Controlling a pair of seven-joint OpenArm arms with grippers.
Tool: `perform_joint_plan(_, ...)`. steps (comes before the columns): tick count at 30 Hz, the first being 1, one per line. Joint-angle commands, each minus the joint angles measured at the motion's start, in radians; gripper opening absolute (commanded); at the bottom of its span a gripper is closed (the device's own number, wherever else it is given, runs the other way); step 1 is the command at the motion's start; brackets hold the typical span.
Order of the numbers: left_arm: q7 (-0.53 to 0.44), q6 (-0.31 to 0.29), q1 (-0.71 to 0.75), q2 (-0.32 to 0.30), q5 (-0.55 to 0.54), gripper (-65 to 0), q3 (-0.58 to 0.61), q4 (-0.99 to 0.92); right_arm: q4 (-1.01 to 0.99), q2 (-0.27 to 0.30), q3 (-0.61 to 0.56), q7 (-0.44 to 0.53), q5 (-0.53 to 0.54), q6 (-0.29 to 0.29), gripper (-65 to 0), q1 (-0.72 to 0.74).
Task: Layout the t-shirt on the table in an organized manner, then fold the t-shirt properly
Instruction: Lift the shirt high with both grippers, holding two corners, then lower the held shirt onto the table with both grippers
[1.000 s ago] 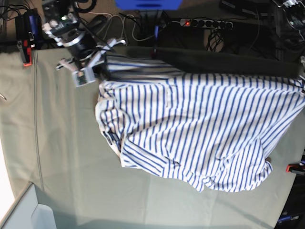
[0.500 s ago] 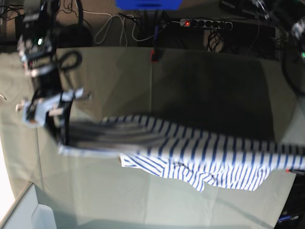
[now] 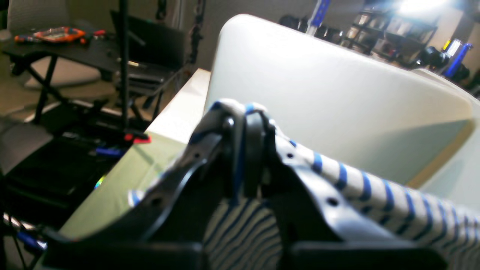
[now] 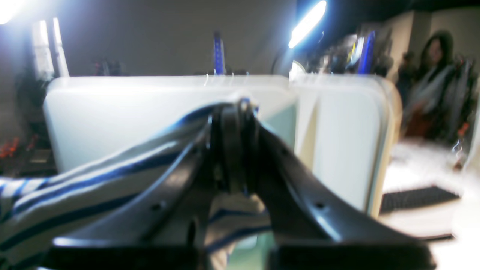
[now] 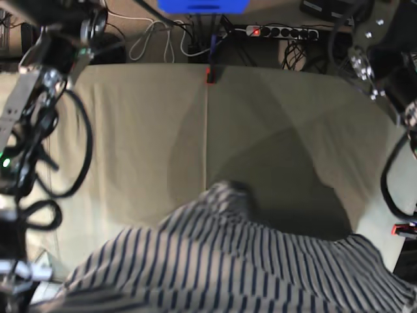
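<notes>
Both my grippers clamped on cloth
My left gripper (image 3: 245, 150) and right gripper (image 4: 234, 150) each pinch the t-shirt (image 5: 221, 261), jaws together.

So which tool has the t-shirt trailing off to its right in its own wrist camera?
The left tool: t-shirt runs rightward; from the right tool it runs left.

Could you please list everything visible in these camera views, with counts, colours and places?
t-shirt: one, white with blue stripes, lifted across the near part of the base view.
table: one, pale grey-green cloth, filling the base view.
red clamps: two visible, far edge and right edge.
power strip: one, dark, beyond the far edge.
white bins: two, beside the table.
left gripper: black, shut on the t-shirt.
right gripper: black, shut on the t-shirt.
</notes>
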Motion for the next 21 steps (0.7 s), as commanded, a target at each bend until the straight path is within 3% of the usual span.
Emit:
perform_joint_plan(1,-0.034,-0.002,-0.043,-0.013,-0.007,-64.9,0.019,0.014,0.018,0.008,0.0,0.043,0.004,-0.003,-65.0,0.064)
perform_joint_plan(8,-0.039,-0.004,-0.106,-0.081,-0.008,-64.9,0.091,0.056,0.021,0.01,0.037,0.054,0.004,-0.003,-65.0,0.188)
perform_joint_plan(17,-0.045,-0.004,-0.109,-0.087,-0.018,-64.9,0.04,0.059,0.024,0.005,0.045,0.201,0.004,-0.005,-65.0,0.179)
perform_joint_plan(21,-0.044,-0.004,-0.133,-0.089,-0.018,-64.9,0.017,0.059,0.022,0.004,0.045,0.207,0.004,-0.008,-65.0,0.205)
